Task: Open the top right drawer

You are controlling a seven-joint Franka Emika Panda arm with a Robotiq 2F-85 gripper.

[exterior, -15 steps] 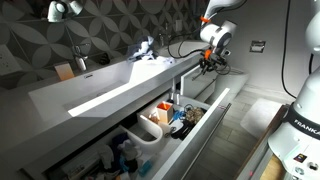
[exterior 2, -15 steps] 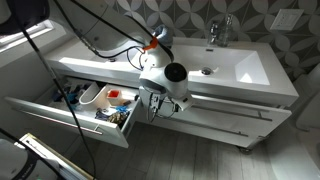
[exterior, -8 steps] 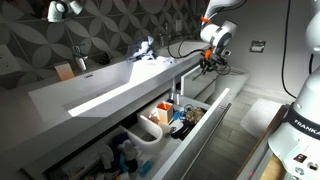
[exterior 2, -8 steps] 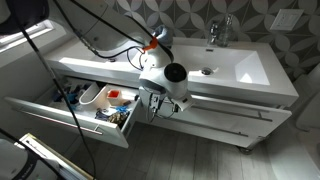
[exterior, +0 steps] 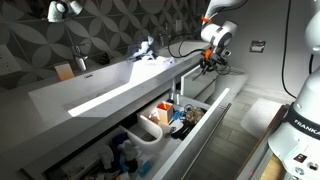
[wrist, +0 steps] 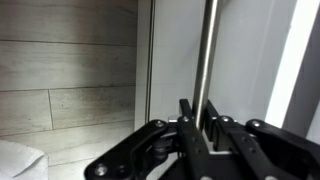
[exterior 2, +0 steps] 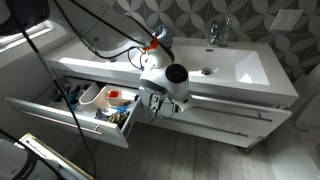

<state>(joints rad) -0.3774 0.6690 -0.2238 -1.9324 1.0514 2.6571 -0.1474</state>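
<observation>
The fingers (exterior 2: 157, 102) are closed. In the wrist view they (wrist: 200, 116) meet around a thin grey strip (wrist: 207, 50), which runs straight up from between the two tips. The strip lies against a pale flat panel, and this seems to be the front of the top right drawer (exterior 2: 235, 104). I cannot tell for sure whether the strip is a rail or only the edge of that front.

In an exterior view the drawer is pulled out a little, with a dark gap between its front and the vanity. The fingers touch it at the end nearer to the middle of the vanity, so nearly all of the drawer front extends away from them to one side. In an exterior view the fingers (exterior: 207, 63) also sit low against the vanity, under the edge of the basin.

On the opposite side of the fingers, the deeper drawer (exterior 2: 70, 118) stands pulled out, with a white bin (exterior 2: 92, 97) and bottles inside. The wrist view also shows a wooden floor (wrist: 60, 70) beside the vanity.
</observation>
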